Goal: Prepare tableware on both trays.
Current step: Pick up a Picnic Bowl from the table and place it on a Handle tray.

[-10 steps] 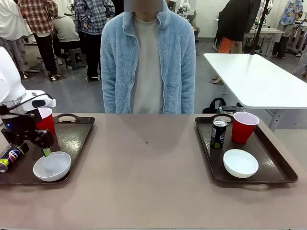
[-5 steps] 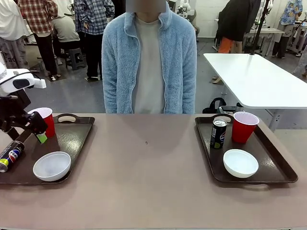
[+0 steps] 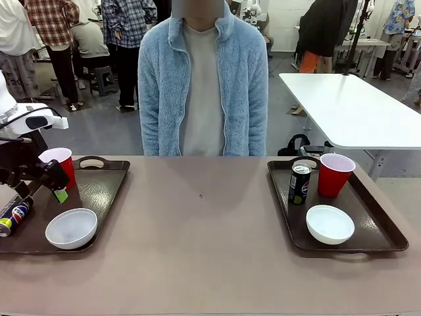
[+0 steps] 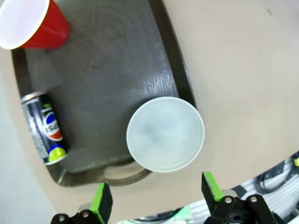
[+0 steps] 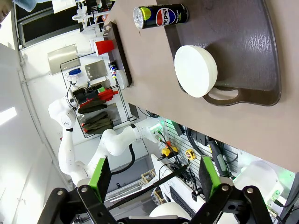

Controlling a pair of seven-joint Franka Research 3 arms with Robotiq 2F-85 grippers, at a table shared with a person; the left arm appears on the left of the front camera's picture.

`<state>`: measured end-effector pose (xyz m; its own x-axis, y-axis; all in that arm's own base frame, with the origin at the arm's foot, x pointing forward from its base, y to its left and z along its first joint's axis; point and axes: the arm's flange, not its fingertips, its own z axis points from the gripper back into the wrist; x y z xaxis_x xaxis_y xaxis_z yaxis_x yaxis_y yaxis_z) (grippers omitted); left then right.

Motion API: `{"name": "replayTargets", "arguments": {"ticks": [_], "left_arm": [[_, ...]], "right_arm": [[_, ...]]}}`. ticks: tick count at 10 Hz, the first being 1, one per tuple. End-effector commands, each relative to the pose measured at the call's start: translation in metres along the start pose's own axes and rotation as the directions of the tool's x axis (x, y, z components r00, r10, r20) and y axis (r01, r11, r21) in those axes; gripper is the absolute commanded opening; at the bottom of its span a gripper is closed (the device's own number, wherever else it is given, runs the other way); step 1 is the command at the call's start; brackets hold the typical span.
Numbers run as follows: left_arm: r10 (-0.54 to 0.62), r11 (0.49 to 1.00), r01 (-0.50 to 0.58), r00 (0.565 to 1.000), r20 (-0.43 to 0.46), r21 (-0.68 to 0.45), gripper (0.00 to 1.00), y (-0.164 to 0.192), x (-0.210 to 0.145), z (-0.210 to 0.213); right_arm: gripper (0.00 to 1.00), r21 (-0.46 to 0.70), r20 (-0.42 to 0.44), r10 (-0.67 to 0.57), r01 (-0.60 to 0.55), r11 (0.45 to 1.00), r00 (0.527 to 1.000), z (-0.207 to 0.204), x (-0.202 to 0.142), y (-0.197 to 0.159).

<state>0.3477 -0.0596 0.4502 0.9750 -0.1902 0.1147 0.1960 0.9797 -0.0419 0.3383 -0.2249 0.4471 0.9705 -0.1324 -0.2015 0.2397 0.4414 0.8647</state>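
Note:
The left tray [image 3: 102, 187] holds a red cup [image 3: 59, 164] at its back, a white bowl [image 3: 71, 228] at its front and a Pepsi can [image 3: 14, 216] lying on its side. My left gripper [image 3: 46, 195] hangs open above this tray, between cup and can, holding nothing. From the left wrist the bowl [image 4: 165, 134], the lying can [image 4: 44, 127] and the cup [image 4: 32, 23] show below the open gripper [image 4: 156, 198]. The right tray [image 3: 375, 230] carries an upright can [image 3: 300, 184], a red cup [image 3: 335, 174] and a bowl [image 3: 329, 224]. My right gripper [image 5: 152, 179] is open, well away from its bowl [image 5: 196, 71] and can [image 5: 161, 16].
A person in a light blue fleece jacket [image 3: 202, 79] stands at the far side of the brown table [image 3: 197, 250], hands out of sight. Bare tabletop lies between the two trays. A white table [image 3: 348, 105] stands behind at the right.
My left gripper has lifted off the bowl and moved back and left, then settled slightly lower. The bowl stays on the tray.

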Motion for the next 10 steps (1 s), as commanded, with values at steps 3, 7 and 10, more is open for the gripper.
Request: {"name": "replayTargets", "arguments": {"ticks": [3, 7, 10], "left_arm": [[-0.051, 0.999, 0.051, 0.999, 0.000, -0.021, 1.00, 0.002, -0.010, -0.002], [-0.004, 1.000, 0.004, 1.000, -0.001, -0.001, 1.00, 0.000, 0.000, 0.000], [-0.004, 1.000, 0.004, 1.000, -0.001, -0.001, 1.00, 0.000, 0.000, 0.000]], "right_arm": [[0.99, 0.007, 0.002, 0.003, -0.003, 1.000, 1.000, -0.001, -0.003, 0.001], [0.99, 0.007, 0.002, 0.003, -0.003, 1.000, 1.000, -0.001, -0.003, 0.001], [0.99, 0.007, 0.002, 0.003, -0.003, 1.000, 1.000, -0.001, -0.003, 0.001]]}}
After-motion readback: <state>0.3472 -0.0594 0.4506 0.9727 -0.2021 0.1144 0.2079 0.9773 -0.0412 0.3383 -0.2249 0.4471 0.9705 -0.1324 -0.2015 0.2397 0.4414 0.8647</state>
